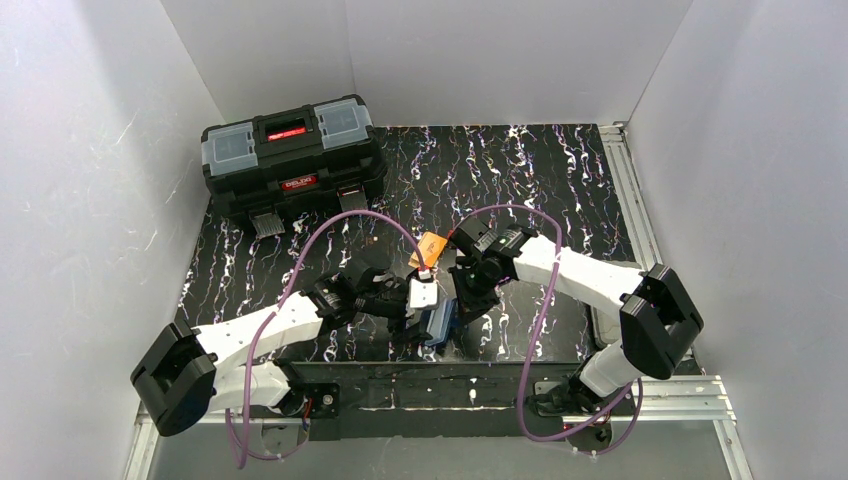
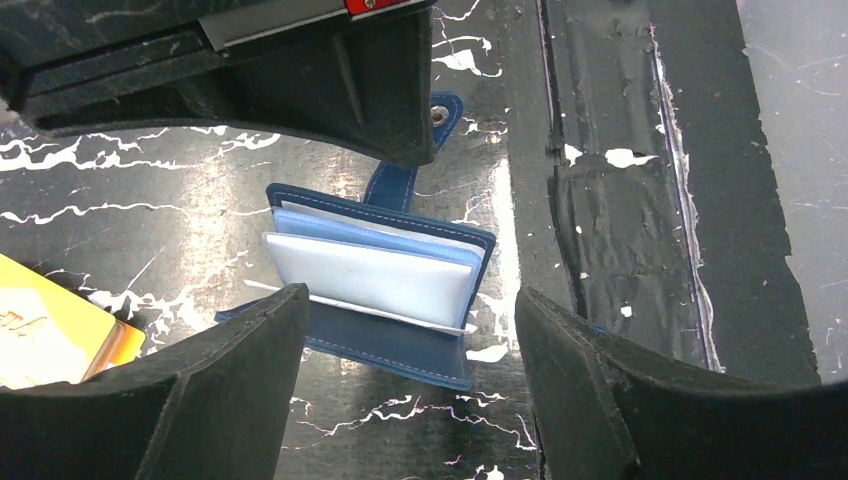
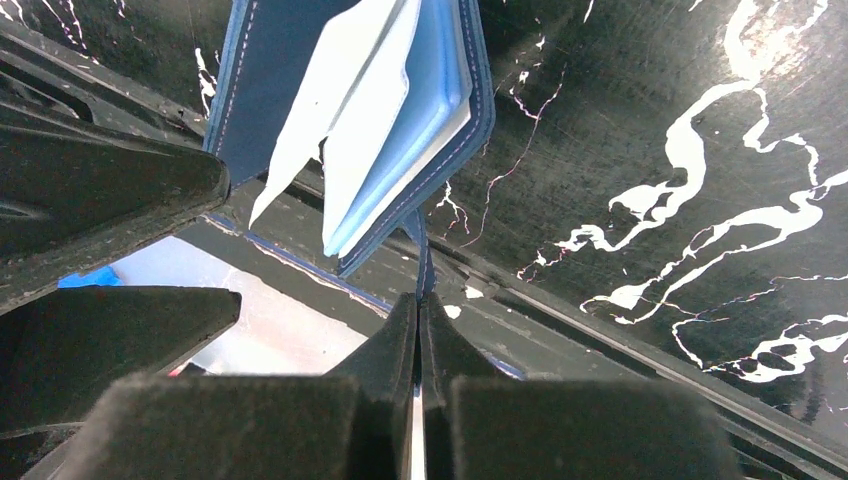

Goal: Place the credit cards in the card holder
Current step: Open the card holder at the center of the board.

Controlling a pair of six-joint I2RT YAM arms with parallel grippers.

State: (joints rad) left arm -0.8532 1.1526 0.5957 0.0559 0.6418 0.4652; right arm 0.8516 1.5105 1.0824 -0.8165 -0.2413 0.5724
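The navy card holder (image 2: 395,340) lies open on the table, its light blue and clear pockets (image 2: 370,270) fanned up. It also shows in the top view (image 1: 440,326) and the right wrist view (image 3: 255,90). My right gripper (image 3: 419,312) is shut on its snap tab (image 3: 424,262), whose snap (image 2: 440,115) peeks out beside the gripper. My left gripper (image 2: 410,335) is open just short of the holder, one finger (image 2: 215,380) on each side of its near edge. An orange-yellow box (image 2: 50,335) lies flat on the table left of it, also in the top view (image 1: 431,245). I cannot make out a whitish-grey card.
A big black toolbox (image 1: 292,160) stands shut at the back left. A raised black strip (image 2: 610,190) runs along the table's near edge right beside the holder. White walls close in three sides.
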